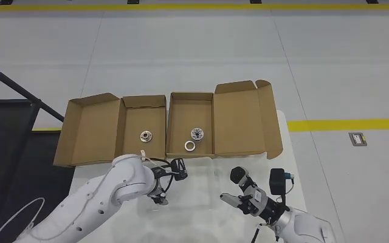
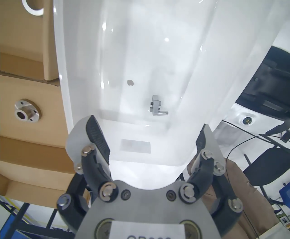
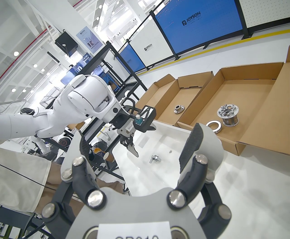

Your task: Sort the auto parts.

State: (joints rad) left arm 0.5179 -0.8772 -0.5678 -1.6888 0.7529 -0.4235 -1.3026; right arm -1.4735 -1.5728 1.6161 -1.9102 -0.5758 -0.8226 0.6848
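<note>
Top view: two open cardboard boxes stand side by side at the far edge of the white surface (image 1: 209, 167). The left box (image 1: 137, 120) holds a flange (image 1: 145, 136). The right box (image 1: 182, 118) holds a hub (image 1: 196, 133) with a ring (image 1: 190, 146) just beside it. The left fingers (image 1: 163, 200) hang near the boxes. The right fingers (image 1: 238, 175) are spread apart and hold nothing.

Left wrist view: the left fingers (image 2: 97, 138) stand wide apart with nothing between them, above a white tray (image 2: 136, 45). A small metal bracket (image 2: 158, 108) lies alone on the tray floor, ahead of the pads and apart from them. A dark speck (image 2: 130, 82) lies near the bracket. The boxes sit against the tray's side, and the flange (image 2: 27, 112) and part of the ring (image 2: 31, 6) show inside them.

Right wrist view: the right fingers (image 3: 190, 147) are wide open and empty, off to the tray's (image 3: 163, 138) side. The left fingers (image 3: 133, 152) point down over the tray, just beside the bracket (image 3: 155, 158) and not touching it. Behind the tray are the flange (image 3: 179, 109), the hub (image 3: 227, 114) and the ring (image 3: 214, 126) in their boxes.
</note>
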